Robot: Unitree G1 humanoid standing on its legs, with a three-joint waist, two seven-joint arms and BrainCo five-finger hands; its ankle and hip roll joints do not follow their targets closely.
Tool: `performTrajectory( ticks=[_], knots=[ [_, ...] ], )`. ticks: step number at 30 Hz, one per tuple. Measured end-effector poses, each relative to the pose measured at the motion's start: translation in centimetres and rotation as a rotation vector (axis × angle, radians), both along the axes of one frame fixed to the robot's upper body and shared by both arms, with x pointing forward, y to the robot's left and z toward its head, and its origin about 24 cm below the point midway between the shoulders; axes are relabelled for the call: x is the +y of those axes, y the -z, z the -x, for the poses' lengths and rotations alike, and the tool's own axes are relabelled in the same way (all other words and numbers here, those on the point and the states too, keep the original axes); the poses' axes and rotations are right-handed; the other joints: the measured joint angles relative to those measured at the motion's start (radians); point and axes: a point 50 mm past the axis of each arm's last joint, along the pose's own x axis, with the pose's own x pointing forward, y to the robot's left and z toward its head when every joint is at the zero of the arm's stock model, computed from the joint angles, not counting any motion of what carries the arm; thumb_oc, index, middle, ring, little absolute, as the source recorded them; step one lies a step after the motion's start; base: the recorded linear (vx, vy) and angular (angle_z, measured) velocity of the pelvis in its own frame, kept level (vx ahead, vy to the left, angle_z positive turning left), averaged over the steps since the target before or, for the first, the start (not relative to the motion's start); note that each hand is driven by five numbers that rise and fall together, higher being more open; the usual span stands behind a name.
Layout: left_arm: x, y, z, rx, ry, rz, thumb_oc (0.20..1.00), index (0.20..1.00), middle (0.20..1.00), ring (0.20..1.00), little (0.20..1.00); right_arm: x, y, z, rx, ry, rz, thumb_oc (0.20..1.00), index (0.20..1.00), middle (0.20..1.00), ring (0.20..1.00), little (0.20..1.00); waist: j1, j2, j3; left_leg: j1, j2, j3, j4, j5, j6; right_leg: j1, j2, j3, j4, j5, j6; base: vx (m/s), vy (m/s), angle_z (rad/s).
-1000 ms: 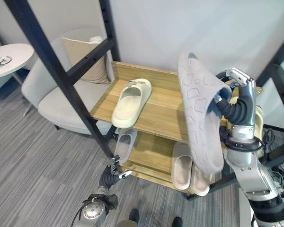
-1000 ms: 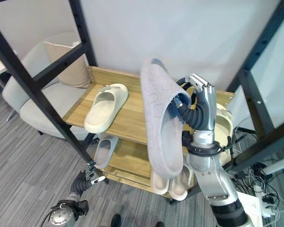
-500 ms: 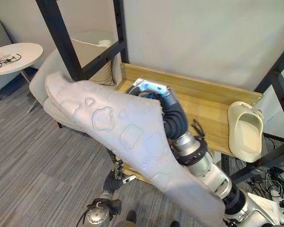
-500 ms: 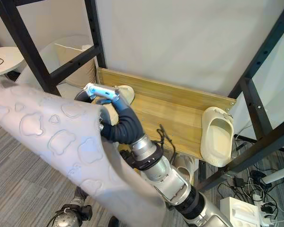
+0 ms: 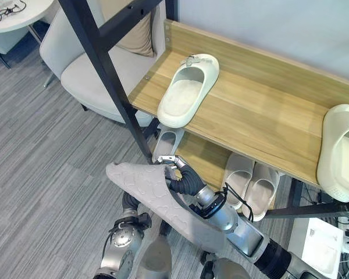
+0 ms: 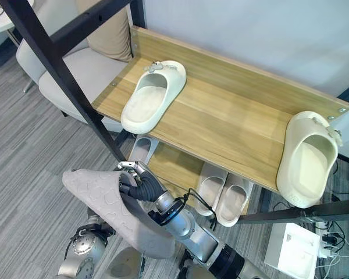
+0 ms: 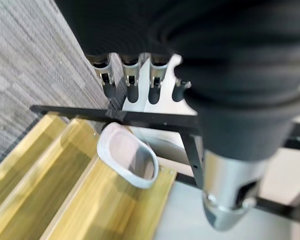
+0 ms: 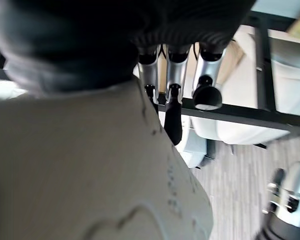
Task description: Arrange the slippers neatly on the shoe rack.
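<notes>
My right hand (image 5: pixel 182 179) is shut on a grey slipper (image 5: pixel 145 192), held with its patterned upper facing up, low above the floor in front of the rack's lower shelf; its fingers (image 8: pixel 172 85) curl over the slipper's edge. On the wooden top shelf (image 5: pixel 262 122) lie a cream slipper (image 5: pixel 186 93) at the left and another cream slipper (image 5: pixel 340 151) at the right end. The lower shelf holds a small grey slipper (image 5: pixel 166 142) and a beige pair (image 5: pixel 250 183). My left hand (image 5: pixel 130 204) hangs low beside the held slipper, its fingers (image 7: pixel 131 80) relaxed and empty.
A black slanted frame post (image 5: pixel 104 70) crosses in front of the rack's left end. A light armchair (image 5: pixel 93 75) with a cushion stands to the left, and a round white table (image 5: pixel 11 11) sits at the far left. A white box (image 5: pixel 320 244) lies on the carpet at the lower right.
The camera has tilted down. My right hand has swung the grey slipper from up in front of the top shelf down to the floor side of the lower shelf.
</notes>
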Motion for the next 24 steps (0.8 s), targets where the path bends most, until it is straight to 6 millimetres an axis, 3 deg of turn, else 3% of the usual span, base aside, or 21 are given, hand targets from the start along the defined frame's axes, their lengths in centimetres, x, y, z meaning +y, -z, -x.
performTrajectory(
  ticks=[4, 6, 9, 12, 13, 15, 16, 17, 18, 19, 20, 24],
  knots=[
    [-0.1, -1.1, -1.2, -0.057, -0.025, -0.002, 1.000, 1.000, 1.000, 1.000, 1.000, -1.6, 2.3, -1.7, -0.041, 0.120, 0.184, 0.200, 0.200, 0.200, 0.200, 0.200, 0.001, 0.020, 0.062, -0.063, -0.005, -0.010, 0.036, 0.004, 0.001, -0.060, -0.011, -0.006, 0.045, -0.003, -0.007, -0.18, 0.059, 0.07],
    [-0.4, -2.1, -2.3, -0.099, -0.029, -0.001, 1.000, 1.000, 1.000, 1.000, 1.000, -3.4, 2.1, -3.4, -0.134, 0.236, 0.270, 0.200, 0.200, 0.200, 0.200, 0.200, -0.003, 0.044, 0.122, -0.146, -0.011, -0.012, 0.112, -0.007, 0.002, -0.133, -0.024, -0.016, 0.118, -0.022, -0.014, -0.21, 0.067, 0.19],
    [-1.3, -4.2, -4.3, -0.184, -0.018, 0.009, 1.000, 1.000, 1.000, 1.000, 1.000, -6.5, 0.6, -7.1, -0.310, 0.428, 0.440, 0.200, 0.200, 0.200, 0.200, 0.200, -0.003, 0.081, 0.184, -0.284, -0.021, -0.016, 0.228, -0.024, 0.006, -0.281, -0.058, -0.023, 0.293, -0.087, -0.027, -0.15, 0.071, 0.24],
    [-2.2, -7.2, -6.2, -0.312, 0.028, -0.004, 1.000, 1.000, 1.000, 1.000, 1.000, -11.2, -1.3, -11.7, -0.337, 0.763, 0.558, 0.200, 0.200, 0.200, 0.200, 0.200, 0.017, 0.079, 0.191, -0.374, -0.032, -0.020, 0.281, -0.037, 0.009, -0.402, -0.094, -0.020, 0.440, -0.146, -0.038, -0.07, 0.050, 0.18],
    [-2.3, -8.4, -6.8, -0.354, 0.039, -0.030, 1.000, 1.000, 1.000, 1.000, 1.000, -11.8, -3.0, -12.3, -0.382, 0.834, 0.511, 0.200, 0.200, 0.200, 0.200, 0.200, 0.020, 0.076, 0.192, -0.386, -0.032, -0.018, 0.290, -0.049, 0.016, -0.417, -0.097, -0.016, 0.455, -0.159, -0.040, -0.08, 0.042, -0.08],
    [-3.1, -13.3, -8.6, -0.544, 0.088, -0.123, 1.000, 1.000, 1.000, 1.000, 1.000, -13.1, -12.3, -14.4, -0.639, 1.003, 0.368, 0.200, 0.200, 0.200, 0.200, 0.200, 0.020, 0.073, 0.192, -0.472, -0.036, -0.013, 0.350, -0.052, 0.021, -0.513, -0.109, 0.003, 0.517, -0.173, -0.047, -0.08, 0.027, -0.10],
    [-3.8, -14.7, -9.1, -0.594, 0.117, -0.134, 1.000, 1.000, 1.000, 1.000, 1.000, -14.2, -15.3, -14.8, -0.700, 1.069, 0.340, 0.200, 0.200, 0.200, 0.200, 0.200, 0.018, 0.069, 0.195, -0.506, -0.036, -0.014, 0.370, -0.052, 0.021, -0.545, -0.112, 0.003, 0.534, -0.175, -0.050, 0.00, 0.000, 0.00],
    [-4.8, -15.9, -9.6, -0.637, 0.151, -0.164, 1.000, 1.000, 1.000, 1.000, 1.000, -15.2, -17.7, -15.3, -0.748, 1.143, 0.325, 0.200, 0.200, 0.200, 0.200, 0.200, 0.017, 0.055, 0.203, -0.534, -0.036, -0.014, 0.382, -0.051, 0.021, -0.574, -0.112, 0.006, 0.549, -0.175, -0.053, 0.03, -0.016, 0.04],
    [-5.7, -16.8, -9.8, -0.673, 0.185, -0.185, 1.000, 1.000, 1.000, 1.000, 1.000, -15.9, -18.3, -15.2, -0.765, 1.188, 0.310, 0.200, 0.200, 0.200, 0.200, 0.200, 0.014, 0.043, 0.206, -0.541, -0.033, -0.016, 0.384, -0.052, 0.021, -0.576, -0.108, 0.003, 0.546, -0.174, -0.056, 0.04, -0.017, 0.02],
    [-5.6, -16.5, -9.7, -0.662, 0.177, -0.181, 1.000, 1.000, 1.000, 1.000, 1.000, -15.6, -15.1, -15.2, -0.704, 1.171, 0.348, 0.200, 0.200, 0.200, 0.200, 0.200, 0.005, 0.018, 0.205, -0.518, -0.031, -0.015, 0.371, -0.043, 0.016, -0.550, -0.103, 0.000, 0.524, -0.156, -0.053, 0.03, -0.011, 0.01],
    [-5.5, -16.4, -9.7, -0.658, 0.170, -0.181, 1.000, 1.000, 1.000, 1.000, 1.000, -15.5, -13.7, -15.2, -0.671, 1.160, 0.369, 0.200, 0.200, 0.200, 0.200, 0.200, 0.001, 0.018, 0.205, -0.514, -0.030, -0.015, 0.369, -0.043, 0.016, -0.543, -0.101, 0.000, 0.514, -0.153, -0.052, 0.03, -0.013, -0.05],
    [-5.3, -16.0, -9.5, -0.652, 0.159, -0.204, 1.000, 1.000, 1.000, 1.000, 1.000, -15.5, -10.8, -15.7, -0.585, 1.147, 0.459, 0.200, 0.200, 0.200, 0.200, 0.200, -0.010, 0.017, 0.206, -0.507, -0.029, -0.017, 0.352, -0.040, 0.015, -0.530, -0.092, 0.000, 0.486, -0.136, -0.051, 0.01, -0.005, -0.03]
  ],
)
